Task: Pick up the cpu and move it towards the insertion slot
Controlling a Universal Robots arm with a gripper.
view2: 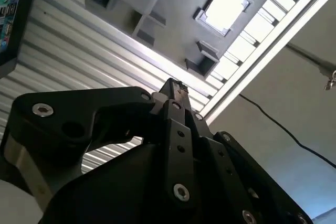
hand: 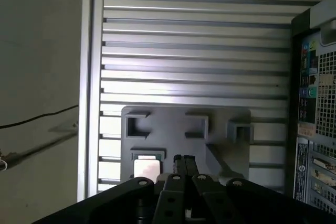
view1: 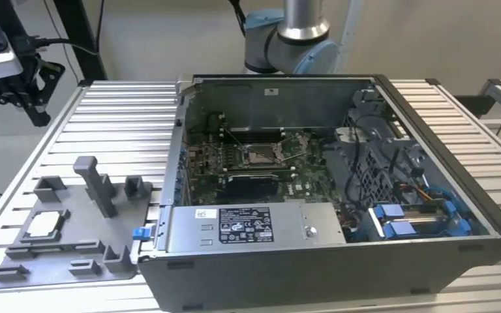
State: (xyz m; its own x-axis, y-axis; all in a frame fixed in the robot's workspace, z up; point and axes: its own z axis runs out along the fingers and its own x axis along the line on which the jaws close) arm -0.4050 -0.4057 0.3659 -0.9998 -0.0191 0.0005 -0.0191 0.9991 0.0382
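The cpu [view1: 44,223] is a pale square chip lying flat in a recess of the grey fixture plate [view1: 68,261], at the exterior view's left. It also shows in both wrist views, as the cpu [view2: 226,8] and the cpu [hand: 146,167]. My black gripper [view1: 38,117] hangs high over the table's far left corner, well apart from the chip. Its fingers [view2: 176,90] are pressed together with nothing between them, as the fingertips [hand: 182,160] also show. The insertion slot [view1: 259,154] is a silver-framed socket on the motherboard inside the open computer case.
The open computer case [view1: 338,261] takes up the middle and right of the ribbed metal table [view1: 120,130]. Upright grey posts [view1: 98,186] rise from the fixture plate beside the chip. A black block [view1: 248,188] lies just in front of the socket. Cables and blue connectors [view1: 416,218] crowd the case's right side.
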